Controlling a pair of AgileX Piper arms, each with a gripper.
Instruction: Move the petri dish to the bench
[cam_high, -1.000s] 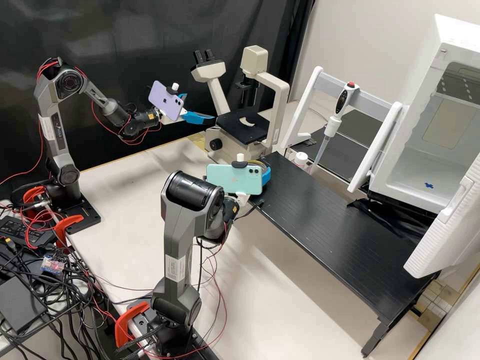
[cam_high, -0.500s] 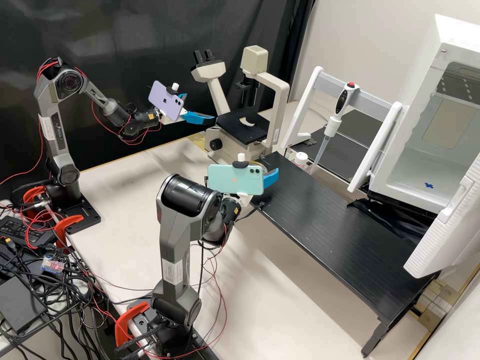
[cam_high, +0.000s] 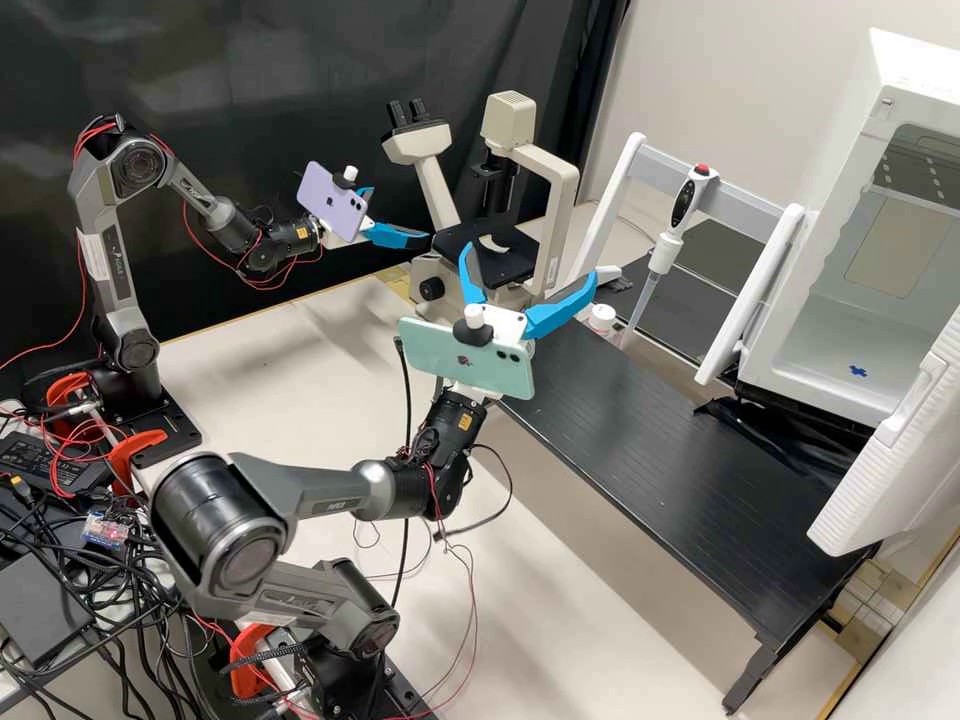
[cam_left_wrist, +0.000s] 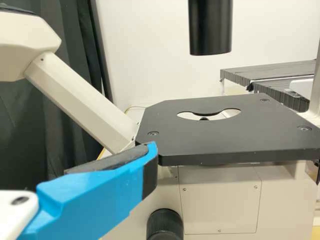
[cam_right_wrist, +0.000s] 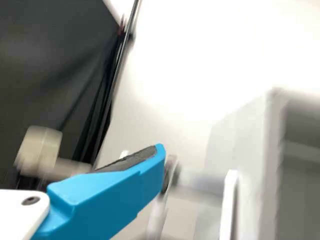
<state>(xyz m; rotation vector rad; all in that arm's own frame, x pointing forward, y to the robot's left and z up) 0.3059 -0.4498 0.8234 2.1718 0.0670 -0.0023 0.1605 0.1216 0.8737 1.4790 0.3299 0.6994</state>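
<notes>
Our right white gripper with blue fingers (cam_high: 529, 264) is spread, the black grooved bench (cam_high: 660, 430) below; we cannot place the petri dish.

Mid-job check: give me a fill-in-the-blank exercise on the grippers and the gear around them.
The phone mounted by the left gripper is ____ in colour.
The right gripper is ____, not shut.
The microscope stage is ____ in colour.
The button on top of the pipette controller is ____ in colour.

Missing words: purple; open; black; red.
</notes>
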